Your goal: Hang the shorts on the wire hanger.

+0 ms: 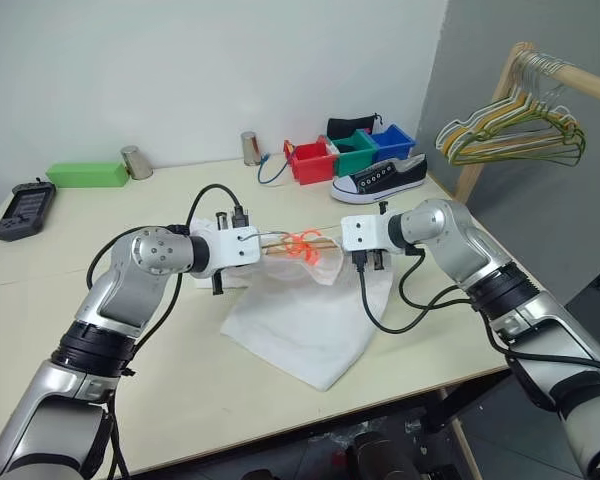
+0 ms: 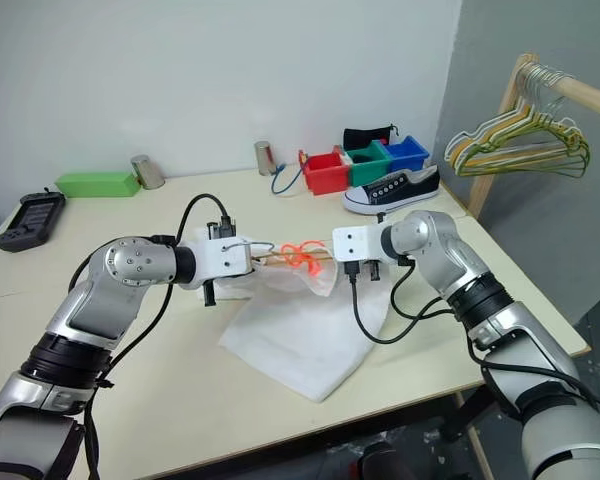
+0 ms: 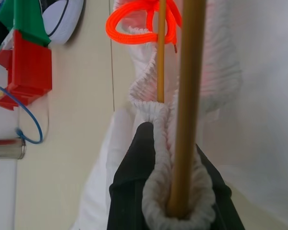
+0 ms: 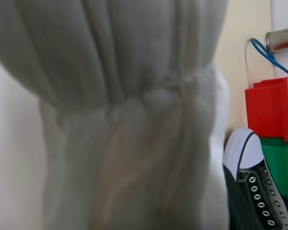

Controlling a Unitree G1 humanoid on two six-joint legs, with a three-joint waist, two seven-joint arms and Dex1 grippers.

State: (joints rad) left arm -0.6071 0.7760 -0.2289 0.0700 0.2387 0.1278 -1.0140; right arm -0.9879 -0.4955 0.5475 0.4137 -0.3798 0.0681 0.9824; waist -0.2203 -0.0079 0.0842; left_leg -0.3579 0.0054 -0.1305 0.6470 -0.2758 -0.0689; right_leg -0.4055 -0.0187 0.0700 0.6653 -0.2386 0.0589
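Left gripper (image 3: pixel 175 191) clenched on one wire hanger (image 3: pixel 189 96) and shorts (image 1: pixel 310 320) waistband; right gripper (image 1: pixel 368 262) state unclear.

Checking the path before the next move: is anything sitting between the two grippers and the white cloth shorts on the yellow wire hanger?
Nothing visible does. The left gripper is shut on the gathered waistband of the white cloth shorts together with the thin yellow wire hanger. The right gripper is up against the cloth at the other end.

no text, label, brand, number or sign can be read on anything here
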